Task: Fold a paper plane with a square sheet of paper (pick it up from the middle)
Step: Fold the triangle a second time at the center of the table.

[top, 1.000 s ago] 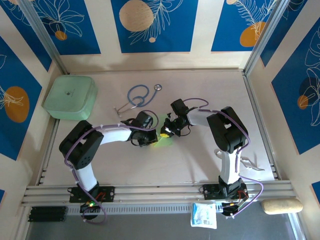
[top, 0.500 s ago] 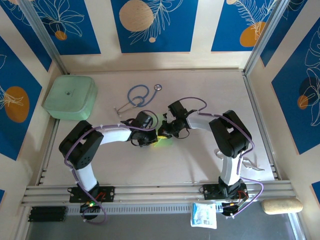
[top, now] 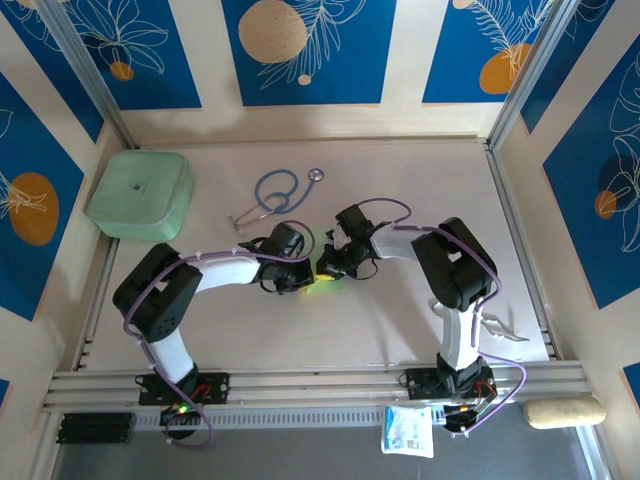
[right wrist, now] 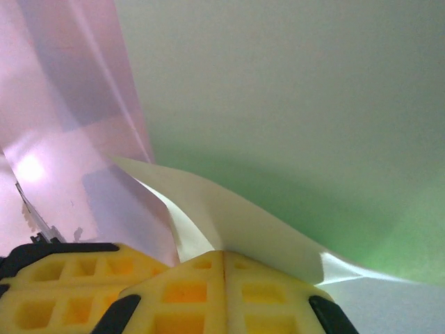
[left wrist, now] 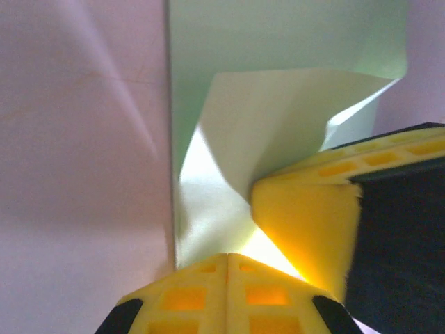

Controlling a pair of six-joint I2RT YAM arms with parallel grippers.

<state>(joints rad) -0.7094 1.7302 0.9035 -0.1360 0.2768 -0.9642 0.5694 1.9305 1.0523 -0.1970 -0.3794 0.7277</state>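
Observation:
The square sheet of paper lies pale green on the table, with one flap raised and curling over. In the top view just a green sliver of the paper shows between the two wrists. My left gripper is shut, its tips pinching the paper near its left edge. My right gripper is shut too, its tips pinching the lifted flap. Its yellow finger shows in the left wrist view, right beside my left tips. I see paper between each pair of jaws.
A blue stethoscope lies just behind the grippers. A thick mint-green box sits at the back left. A small packet and a beige roll rest off the table's near edge. Walls close in both sides.
My right gripper has slid a little toward the table's near edge over the paper. The left gripper has stayed where it was. Both stayed shut.

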